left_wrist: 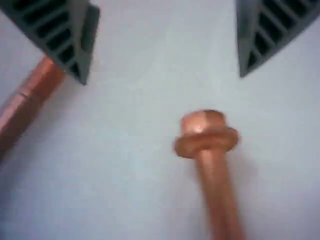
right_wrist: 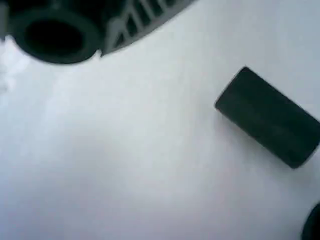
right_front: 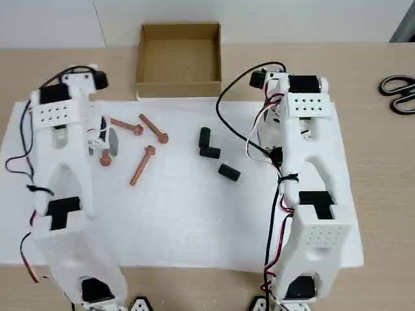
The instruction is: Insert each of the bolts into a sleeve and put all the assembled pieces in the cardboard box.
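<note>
Left gripper [left_wrist: 160, 50] spread wide, empty, hanging over copper flanged metal bolt [left_wrist: 206, 132] on white foam sheet [right_front: 194, 220], left side of high view.
Neighbouring copper bolt [left_wrist: 25, 107] right beside one fingertip. Risk: closing jaws snag both, or round shank rolls away.
Right gripper [right_wrist: 52, 20], right of centre, looks clamped on black cylindrical sleeve [right_wrist: 50, 37]. Tilted bore likely jams insertion.
Loose black sleeve [right_wrist: 267, 117] near.
Brown cardboard box [right_front: 178, 58] top centre; nothing assembled yet.

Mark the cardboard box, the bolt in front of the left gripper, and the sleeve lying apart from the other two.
cardboard box [right_front: 178, 88]: high view, its near wall.
bolt [left_wrist: 206, 134]: left wrist view, its flanged head.
sleeve [right_front: 229, 172]: high view, middle of its side.
</note>
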{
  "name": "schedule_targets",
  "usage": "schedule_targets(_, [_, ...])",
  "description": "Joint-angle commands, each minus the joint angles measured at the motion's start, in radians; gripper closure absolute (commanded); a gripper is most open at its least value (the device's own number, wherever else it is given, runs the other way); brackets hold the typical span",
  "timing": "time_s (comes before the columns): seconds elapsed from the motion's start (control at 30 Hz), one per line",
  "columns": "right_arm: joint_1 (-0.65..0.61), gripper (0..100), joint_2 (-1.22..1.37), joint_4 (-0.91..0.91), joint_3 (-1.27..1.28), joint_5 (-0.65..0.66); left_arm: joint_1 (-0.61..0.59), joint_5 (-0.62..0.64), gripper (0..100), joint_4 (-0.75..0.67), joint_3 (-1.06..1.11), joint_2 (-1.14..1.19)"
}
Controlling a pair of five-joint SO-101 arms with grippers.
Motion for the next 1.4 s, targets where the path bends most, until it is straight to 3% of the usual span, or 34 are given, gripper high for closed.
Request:
schedule_targets(0.0, [0.005, 98.1, -0.074, 0.012, -0.009, 0.003, 0.072, -0.075, 82, 0.028, -0.050, -0.009])
schedule_targets(0.2, [0.004, 98.1, -0.073, 0.010, -0.009, 0.003, 0.140, -0.115, 82, 0.034, -0.044, 0.003])
schedule_targets(0.5, [0.002, 98.1, -0.073, 0.010, -0.009, 0.003, 0.149, -0.118, 82, -0.038, -0.033, 0.091])
schedule_targets(1.37, [0.001, 98.1, -0.071, 0.008, -0.009, 0.003, 0.239, -0.060, 83, -0.157, -0.031, 0.261])
